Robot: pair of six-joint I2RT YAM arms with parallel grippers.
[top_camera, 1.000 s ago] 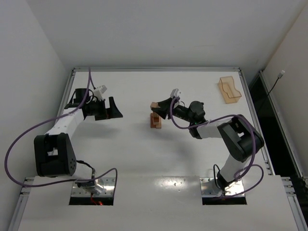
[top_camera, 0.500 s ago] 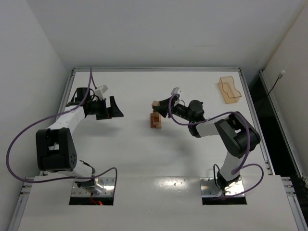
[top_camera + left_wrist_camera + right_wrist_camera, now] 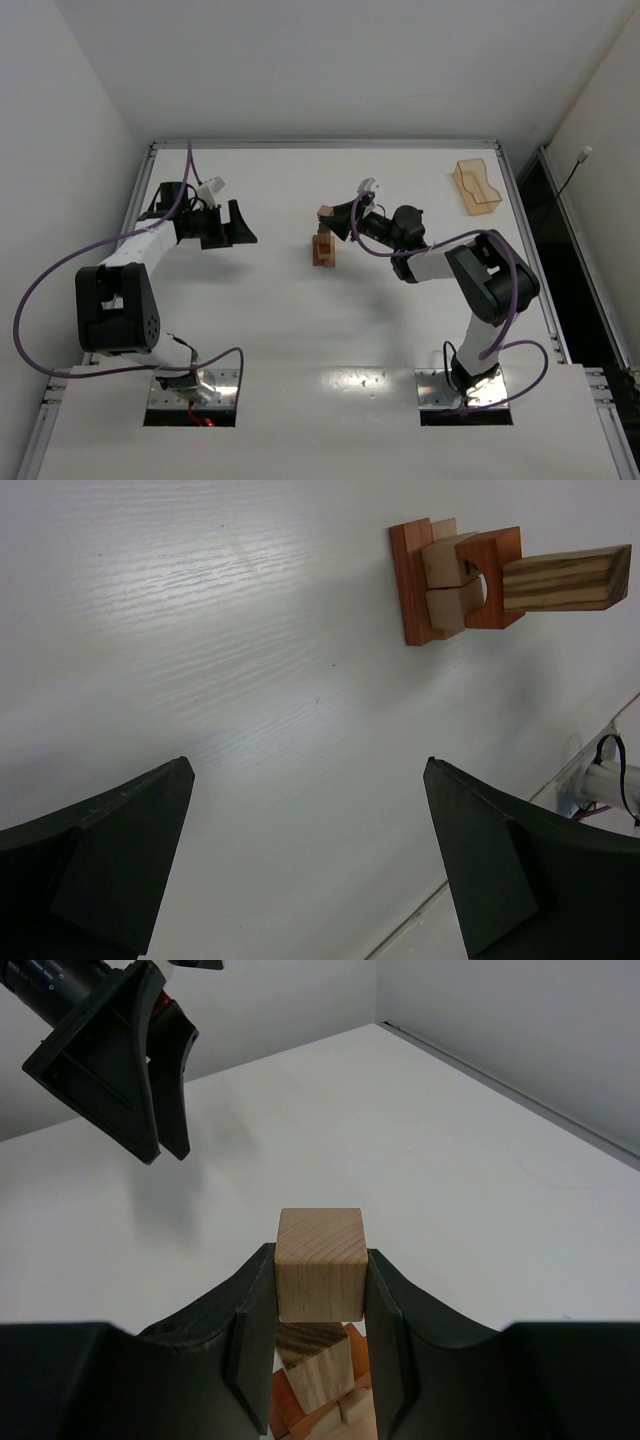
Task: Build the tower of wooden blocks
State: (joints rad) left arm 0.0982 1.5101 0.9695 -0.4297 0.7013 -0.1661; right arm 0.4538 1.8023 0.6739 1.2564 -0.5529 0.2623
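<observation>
Worktop [image 3: 400, 330], near edge: both arm bases, left and right.

Mid-depth, about centre between the left and right edges: wood block tower [image 3: 323, 250]. Left wrist view shows a reddish-orange slab at its base, then light tan cubes and a reddish-orange block, with a dark-grained striped bar [image 3: 565, 577] on top.

Right tool [image 3: 320, 1300] reaches in from the right side and is clamped on a light tan cube [image 3: 320, 1263], one finger on each side face. The cube sits directly over the striped bar. Cannot tell whether it touches the bar.

Left tool [image 3: 235, 225]: jaws spread wide, nothing between them. It hangs over the left part of the worktop at similar depth, well apart from the tower, fingers pointing toward it.

Far right corner: translucent orange tray [image 3: 476, 187], lying apart from both tools.
</observation>
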